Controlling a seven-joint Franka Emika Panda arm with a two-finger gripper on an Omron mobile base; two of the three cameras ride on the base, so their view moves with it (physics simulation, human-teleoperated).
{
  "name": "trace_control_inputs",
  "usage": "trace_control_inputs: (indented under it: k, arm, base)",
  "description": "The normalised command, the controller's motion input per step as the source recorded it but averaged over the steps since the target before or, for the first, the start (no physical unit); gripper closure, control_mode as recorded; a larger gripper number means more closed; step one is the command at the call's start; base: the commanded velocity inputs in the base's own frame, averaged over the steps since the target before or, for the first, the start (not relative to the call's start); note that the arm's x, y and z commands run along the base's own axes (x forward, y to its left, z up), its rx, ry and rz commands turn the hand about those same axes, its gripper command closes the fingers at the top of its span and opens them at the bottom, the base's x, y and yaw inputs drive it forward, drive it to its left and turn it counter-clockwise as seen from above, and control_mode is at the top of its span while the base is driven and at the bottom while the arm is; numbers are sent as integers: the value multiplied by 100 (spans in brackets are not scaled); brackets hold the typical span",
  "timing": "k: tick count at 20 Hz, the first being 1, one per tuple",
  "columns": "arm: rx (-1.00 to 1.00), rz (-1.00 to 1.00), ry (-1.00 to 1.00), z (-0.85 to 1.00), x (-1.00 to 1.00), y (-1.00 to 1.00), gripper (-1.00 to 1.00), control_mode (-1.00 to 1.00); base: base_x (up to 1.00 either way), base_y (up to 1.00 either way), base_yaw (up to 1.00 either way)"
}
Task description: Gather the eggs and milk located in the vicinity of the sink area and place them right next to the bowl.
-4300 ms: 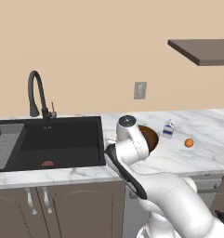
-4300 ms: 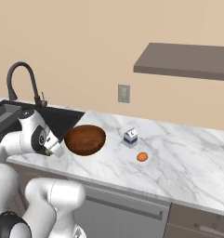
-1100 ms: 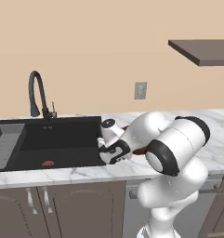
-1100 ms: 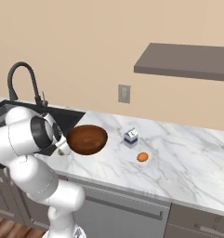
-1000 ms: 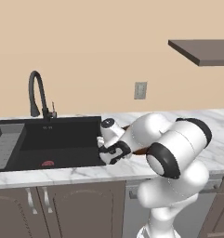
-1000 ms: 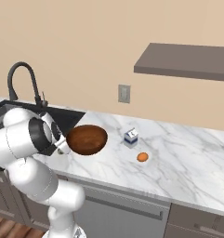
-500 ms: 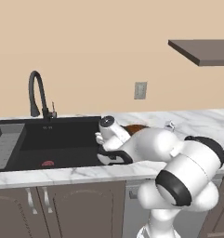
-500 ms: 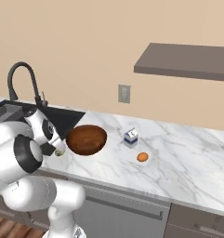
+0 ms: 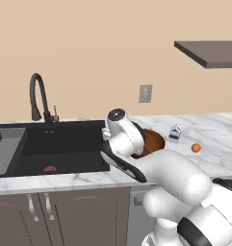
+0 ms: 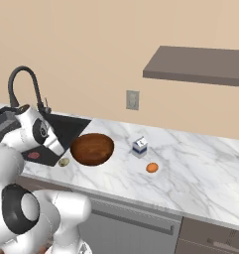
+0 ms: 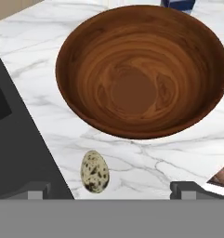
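Observation:
The brown wooden bowl stands on the marble counter, just right of the black sink. A pale speckled egg lies on the counter between the bowl and the sink's edge. My gripper hovers open over it, one fingertip on each side, and holds nothing. In the right base view the speckled egg rests just left of the bowl. The milk carton stands right of the bowl, and the orange-brown egg lies a little further right and nearer the front.
A black gooseneck faucet rises behind the sink. A flat red thing lies on the basin floor and a grey rack sits at its left end. A dark shelf hangs above the counter's right part.
My arm's elbow and body have swung right and lower in the left base view. The hand stays by the bowl's left side. The speckled egg lies still on the counter.

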Motion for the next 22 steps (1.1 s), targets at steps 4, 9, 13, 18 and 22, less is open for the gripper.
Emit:
trace_control_inputs:
  k: [4, 9, 13, 18, 22]
  arm:
    - [3, 0, 11, 88, -50, -23, -100, -100]
    - [3, -2, 14, 41, -40, -55, -100, -100]
    - [4, -1, 5, 17, -33, -75, -100, -100]
    - [7, 0, 0, 13, -25, -82, -100, -100]
    - [6, 0, 0, 13, -6, -86, -100, -100]
  base:
    - [0, 0, 0]
    - [0, 0, 0]
    - [0, 0, 0]
    - [0, 0, 0]
    - [0, 0, 0]
